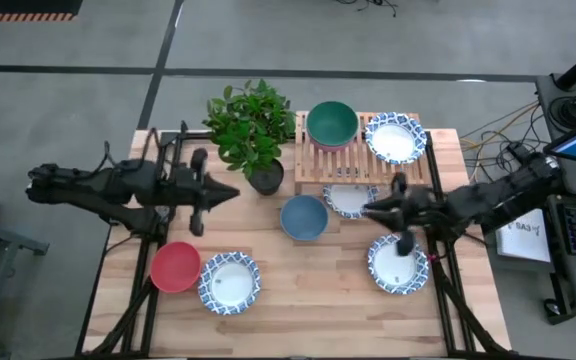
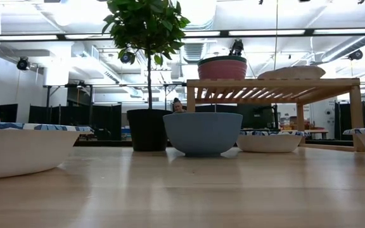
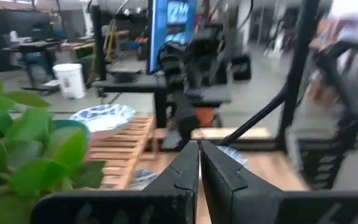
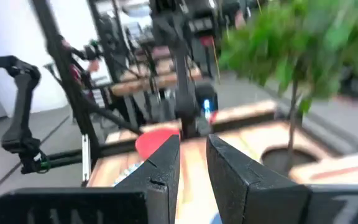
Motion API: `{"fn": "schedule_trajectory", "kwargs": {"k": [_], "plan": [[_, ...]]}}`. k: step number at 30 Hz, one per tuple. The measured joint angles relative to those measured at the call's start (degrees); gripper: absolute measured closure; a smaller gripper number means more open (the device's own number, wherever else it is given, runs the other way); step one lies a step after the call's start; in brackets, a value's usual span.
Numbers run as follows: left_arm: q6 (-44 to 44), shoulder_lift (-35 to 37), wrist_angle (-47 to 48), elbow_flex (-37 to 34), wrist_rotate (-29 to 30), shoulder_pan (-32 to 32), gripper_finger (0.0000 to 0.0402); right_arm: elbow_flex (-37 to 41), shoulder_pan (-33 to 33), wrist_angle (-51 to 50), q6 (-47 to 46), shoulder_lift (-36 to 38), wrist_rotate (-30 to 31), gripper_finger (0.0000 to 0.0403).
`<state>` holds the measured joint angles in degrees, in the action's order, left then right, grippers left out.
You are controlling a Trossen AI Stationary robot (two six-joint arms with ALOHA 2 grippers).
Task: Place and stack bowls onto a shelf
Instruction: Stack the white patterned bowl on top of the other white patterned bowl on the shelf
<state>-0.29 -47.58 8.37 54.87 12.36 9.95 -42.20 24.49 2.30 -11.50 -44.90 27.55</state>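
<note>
Bowls on the shelf (image 1: pixel 363 160): a green bowl (image 1: pixel 332 124) nested in a pink bowl (image 2: pixel 222 68), and beside them a patterned bowl (image 1: pixel 395 137). Right claw (image 1: pixel 370 209) hovers just off the shelf's front edge, fingers slightly apart, holding nothing — a second patterned bowl (image 1: pixel 349 199) sits right by it, half under the shelf. Blue bowl (image 1: pixel 304 217) lies just past its tips; another patterned bowl (image 1: pixel 398 264) sits near, below the right arm. Left claw (image 1: pixel 233 193) is pressed together, empty, raised, next to the plant pot (image 1: pixel 265 178). Red bowl (image 1: pixel 176 266) and a fourth patterned bowl (image 1: pixel 230 282) lie on the tabletop (image 1: pixel 318 310) under that arm — well apart from the shelf.
</note>
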Motion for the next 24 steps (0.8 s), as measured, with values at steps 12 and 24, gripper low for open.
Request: {"fn": "schedule_trajectory", "kwargs": {"k": [12,24], "plan": [[3.54,10.8,-12.78,-13.4,0.53,4.64,0.0401,-16.95,0.07,-22.75,-24.55,-15.26,-3.58,0.0335],[4.91,15.12,-9.75,-15.13,0.7,4.62,0.0401,-38.81,-2.71,-63.42,-41.65,-25.88,-3.61,0.0335]]}}
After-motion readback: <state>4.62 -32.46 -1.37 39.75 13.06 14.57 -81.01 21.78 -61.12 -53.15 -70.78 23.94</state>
